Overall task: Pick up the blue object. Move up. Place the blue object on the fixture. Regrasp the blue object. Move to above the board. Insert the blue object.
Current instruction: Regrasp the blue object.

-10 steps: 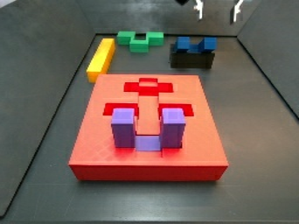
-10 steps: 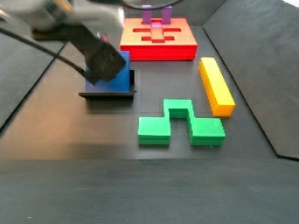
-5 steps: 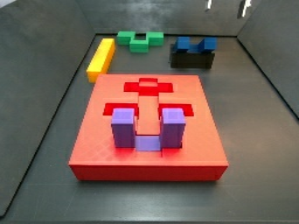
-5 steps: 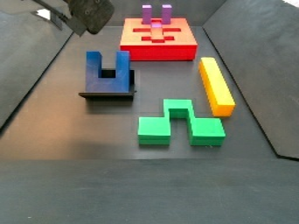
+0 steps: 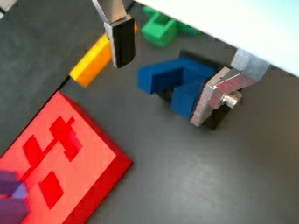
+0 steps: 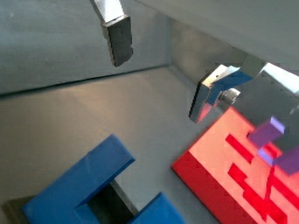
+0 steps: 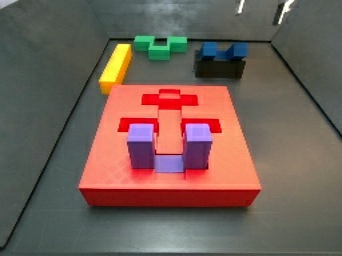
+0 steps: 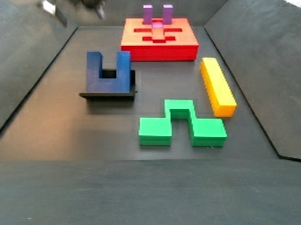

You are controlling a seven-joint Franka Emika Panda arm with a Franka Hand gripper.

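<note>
The blue object [image 7: 223, 49] rests on the black fixture [image 7: 221, 68] at the back, its two prongs pointing up; it also shows in a side view [image 8: 107, 70] on the fixture [image 8: 108, 93]. My gripper [image 7: 263, 8] hangs open high above it, with only the fingertips showing at the picture's edge. In both wrist views the fingers [image 5: 119, 40] [image 6: 118, 39] stand wide apart with nothing between them, and the blue object [image 5: 163, 77] [image 6: 84, 180] lies far below. The red board [image 7: 170, 140] fills the middle of the floor, away from the gripper.
A purple U-shaped block [image 7: 170, 148] stands in the board's front recess. A green block [image 7: 166, 46] and a yellow bar [image 7: 116, 66] lie at the back beside the fixture. Dark walls enclose the floor on both sides.
The gripper has risen a little and moved sideways, almost out of both side views. The blue object stays on the fixture.
</note>
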